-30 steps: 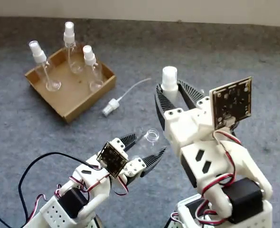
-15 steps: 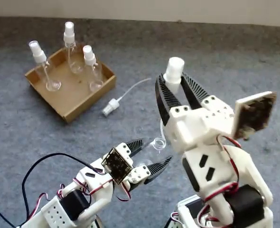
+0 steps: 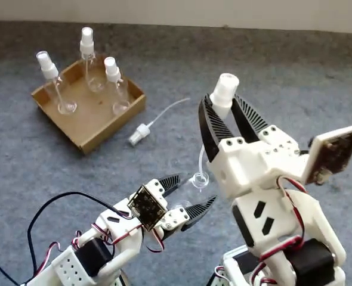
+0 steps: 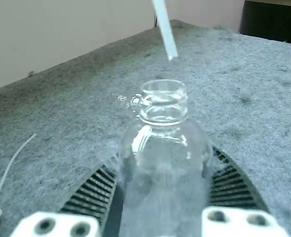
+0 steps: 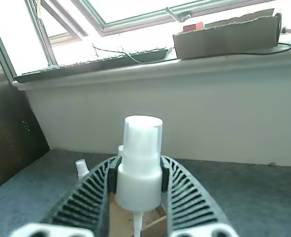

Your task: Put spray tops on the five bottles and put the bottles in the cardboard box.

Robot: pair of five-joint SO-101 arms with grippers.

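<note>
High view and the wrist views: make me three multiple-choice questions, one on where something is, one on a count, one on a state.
1. Where is the loose spray top? A in the cardboard box; B on the carpet beside it; C on a bottle.
2. How many bottles stand in the box? A two; B five; C three.
3. The bottle in the left gripper has: A a bare mouth; B a spray top on; C a screw lid on.
B, it lies on the carpet outside the box; C, three capped bottles stand inside; A, its mouth is bare, with the tube of the right gripper's spray top above it.
</note>
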